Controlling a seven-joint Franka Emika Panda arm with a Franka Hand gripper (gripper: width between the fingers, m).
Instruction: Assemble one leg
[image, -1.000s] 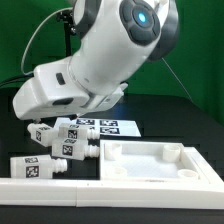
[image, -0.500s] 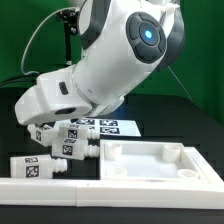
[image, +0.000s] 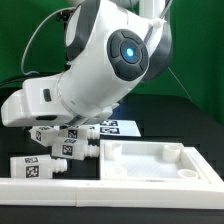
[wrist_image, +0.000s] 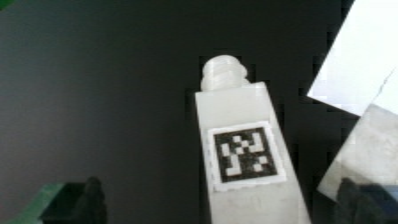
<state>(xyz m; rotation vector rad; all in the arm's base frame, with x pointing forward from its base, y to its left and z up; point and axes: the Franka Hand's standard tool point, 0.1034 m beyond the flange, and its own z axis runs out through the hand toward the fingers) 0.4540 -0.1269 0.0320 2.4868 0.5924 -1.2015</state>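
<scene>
Wrist view puts the gripper (wrist_image: 214, 203) nearest, its dark fingers (wrist_image: 63, 200) spread wide and holding nothing, one on either side of the leg (wrist_image: 240, 145) and apart from it. That leg lies flat on the dark counter (wrist_image: 107, 90), tag up, round stub pointing away. I judge this the reach-to-grasp step: next comes lowering, centring on the blocky body, then closing. Exterior view: the arm (image: 110, 70) stoops over clustered spare legs (image: 32, 167), tray-like panel (image: 150, 160) beside them, marker board (image: 112, 126) behind
</scene>
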